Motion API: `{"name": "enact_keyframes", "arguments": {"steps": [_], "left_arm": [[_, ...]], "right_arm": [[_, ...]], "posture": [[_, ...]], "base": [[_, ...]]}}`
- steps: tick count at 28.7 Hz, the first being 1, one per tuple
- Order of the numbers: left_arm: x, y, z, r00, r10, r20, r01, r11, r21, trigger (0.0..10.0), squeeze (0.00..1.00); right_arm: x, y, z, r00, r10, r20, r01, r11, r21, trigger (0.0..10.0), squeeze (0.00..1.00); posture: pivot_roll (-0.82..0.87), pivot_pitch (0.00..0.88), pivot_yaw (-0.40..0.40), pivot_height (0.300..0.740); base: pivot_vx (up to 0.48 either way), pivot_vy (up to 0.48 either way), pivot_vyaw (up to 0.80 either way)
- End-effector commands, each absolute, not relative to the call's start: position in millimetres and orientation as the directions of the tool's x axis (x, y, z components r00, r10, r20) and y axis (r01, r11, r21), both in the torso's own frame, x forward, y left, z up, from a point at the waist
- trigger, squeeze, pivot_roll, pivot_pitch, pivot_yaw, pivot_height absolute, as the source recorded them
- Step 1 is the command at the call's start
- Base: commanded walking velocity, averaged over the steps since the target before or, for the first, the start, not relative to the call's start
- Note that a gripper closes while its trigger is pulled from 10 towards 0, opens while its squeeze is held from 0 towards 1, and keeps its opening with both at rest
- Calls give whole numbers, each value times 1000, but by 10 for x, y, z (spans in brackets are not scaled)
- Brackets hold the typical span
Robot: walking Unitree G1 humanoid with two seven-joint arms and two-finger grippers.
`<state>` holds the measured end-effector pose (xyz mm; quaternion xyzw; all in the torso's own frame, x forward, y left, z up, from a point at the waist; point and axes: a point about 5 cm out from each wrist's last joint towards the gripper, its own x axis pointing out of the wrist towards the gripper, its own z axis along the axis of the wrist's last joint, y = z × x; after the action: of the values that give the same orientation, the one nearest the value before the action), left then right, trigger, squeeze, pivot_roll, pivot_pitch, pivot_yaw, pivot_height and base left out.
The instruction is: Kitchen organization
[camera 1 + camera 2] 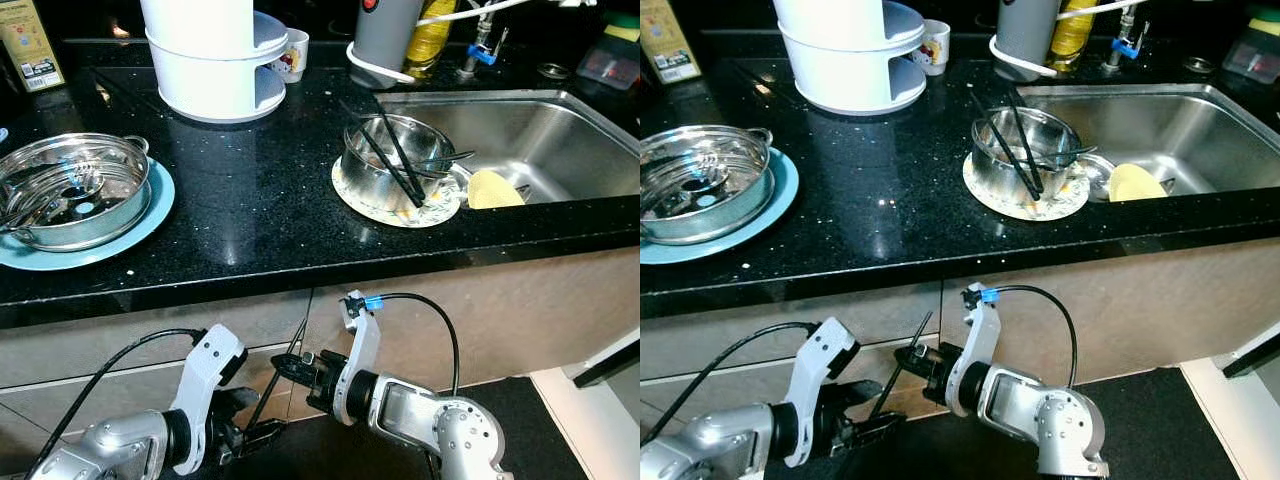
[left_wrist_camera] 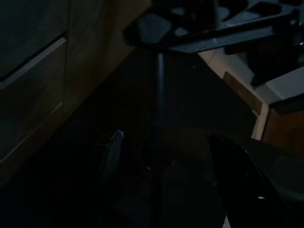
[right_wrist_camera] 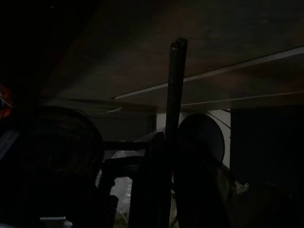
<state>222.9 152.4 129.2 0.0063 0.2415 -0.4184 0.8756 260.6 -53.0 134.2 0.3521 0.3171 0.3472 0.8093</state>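
Observation:
Both arms hang low in front of the cabinet, under the black counter (image 1: 250,220). My right gripper (image 1: 283,365) is shut on a thin black chopstick (image 1: 298,335) that slants up towards the counter's edge. In the right wrist view the chopstick (image 3: 175,85) rises from between the closed fingers. My left gripper (image 1: 252,415) is open around the stick's lower end; in the left wrist view the chopstick (image 2: 159,118) runs between the spread fingers (image 2: 235,185). On the counter, a steel bowl (image 1: 385,165) holding two more black chopsticks (image 1: 397,160) sits on a patterned plate (image 1: 350,198).
The sink (image 1: 560,140) at right holds a yellow item (image 1: 495,188). At left, a steel pot (image 1: 70,190) rests on a blue plate (image 1: 150,215). A white stacked container (image 1: 215,60), a mug (image 1: 292,55) and bottles stand at the back. The floor below is dark.

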Motion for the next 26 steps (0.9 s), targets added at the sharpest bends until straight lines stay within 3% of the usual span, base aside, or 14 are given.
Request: {"name": "enact_keyframes", "arguments": {"steps": [1,4,12,15,19,22,23,24,26], "left_arm": [[2209,1546,1266,529,-722,-445,735,653,-185,10000,0],[2206,1546,1286,526,-730,-437,740,646,-188,10000,0],[2158,1515,1292,496,-753,-432,754,620,-216,10000,0],[2171,1541,1246,510,-725,-463,737,646,-200,10000,0],[2220,1637,1085,564,-591,-577,640,755,-147,10000,0],[2225,1647,1063,567,-578,-586,628,765,-146,10000,0],[2250,1680,923,592,-502,-630,559,819,-128,10000,0],[2250,1680,923,592,-502,-630,559,819,-128,10000,0],[2249,1676,818,594,-441,-673,503,856,-117,10000,0]], "right_arm": [[2541,-551,1197,561,763,-322,-282,542,792,0,0],[2553,-603,1181,575,745,-339,-274,566,778,0,0],[2678,-1075,1009,711,528,-464,-116,739,664,0,0],[2728,-1271,953,754,421,-503,-41,796,605,0,0],[2757,-1535,849,789,279,-547,81,835,544,0,0],[2760,-1573,831,793,258,-552,100,838,536,0,0],[2736,-1852,674,781,133,-611,132,920,369,0,0],[2736,-1852,674,781,133,-611,132,920,369,0,0],[2722,-2075,602,776,28,-630,42,994,97,0,0]], "posture": [[-79,218,-71,740],[-79,218,-71,740],[-80,220,-71,740],[-80,220,-71,740],[-83,223,-67,740],[-83,223,-67,740],[-82,221,-68,740],[-82,221,-68,740],[-82,221,-68,740]], "base": [[0,0,0],[0,0,0],[0,0,0],[0,0,0],[0,0,0],[0,0,0],[0,0,0],[0,0,0],[0,0,0]]}}
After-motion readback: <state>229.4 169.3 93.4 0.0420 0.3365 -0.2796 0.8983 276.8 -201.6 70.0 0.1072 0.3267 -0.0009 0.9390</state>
